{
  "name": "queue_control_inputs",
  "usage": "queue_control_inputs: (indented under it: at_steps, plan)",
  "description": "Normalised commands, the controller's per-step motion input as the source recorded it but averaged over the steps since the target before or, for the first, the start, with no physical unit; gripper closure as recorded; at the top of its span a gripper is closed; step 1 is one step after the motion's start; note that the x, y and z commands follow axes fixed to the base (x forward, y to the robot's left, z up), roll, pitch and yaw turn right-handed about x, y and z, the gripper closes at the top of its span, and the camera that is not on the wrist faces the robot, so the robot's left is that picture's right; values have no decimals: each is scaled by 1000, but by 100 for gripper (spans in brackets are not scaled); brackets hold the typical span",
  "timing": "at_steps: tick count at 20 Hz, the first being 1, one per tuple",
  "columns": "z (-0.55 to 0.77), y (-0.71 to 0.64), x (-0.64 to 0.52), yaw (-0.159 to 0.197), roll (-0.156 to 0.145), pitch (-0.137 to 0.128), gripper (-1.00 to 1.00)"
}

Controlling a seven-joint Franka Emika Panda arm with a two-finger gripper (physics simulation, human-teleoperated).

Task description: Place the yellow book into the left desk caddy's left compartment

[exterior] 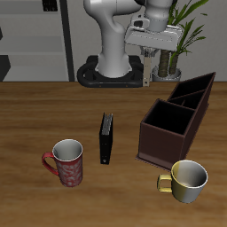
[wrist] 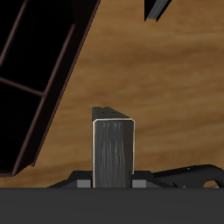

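Greyish book point(wrist: 114, 150) is sitting upright in our gripper point(wrist: 114, 179), pinched between the fingers, and we're hanging high above the counter point(exterior: 35, 115) at its back, near the brown caddy point(exterior: 176, 120). Two mugs point(exterior: 66, 162) are standing nearer the front edge.

The light was even and soft, a flat simulator render without glare. On the desk point(exterior: 35, 115) small dim shadows lay close under the red mug point(exterior: 66, 162) and the yellow mug point(exterior: 187, 180). The left desk caddy point(exterior: 176, 118) was nearly black inside. Both views were coarse and slightly soft; the wrist view was dimmer, with a dark band along one edge.
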Motion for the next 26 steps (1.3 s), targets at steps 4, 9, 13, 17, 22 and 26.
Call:
queue_control_inputs:
  at_steps: [4, 9, 13, 17, 22, 26]
  plan:
    - [-51, 397, 231, 14, 37, 30, 100]
    - [-126, 315, 136, 16, 64, 49, 100]
    - [-99, 361, 47, -6, 56, 30, 100]
    - [-16, 271, -12, -1, 58, 15, 100]
    - [101, 158, 100, -9, 23, -15, 100]
    - [59, 171, 112, -12, 35, 3, 100]
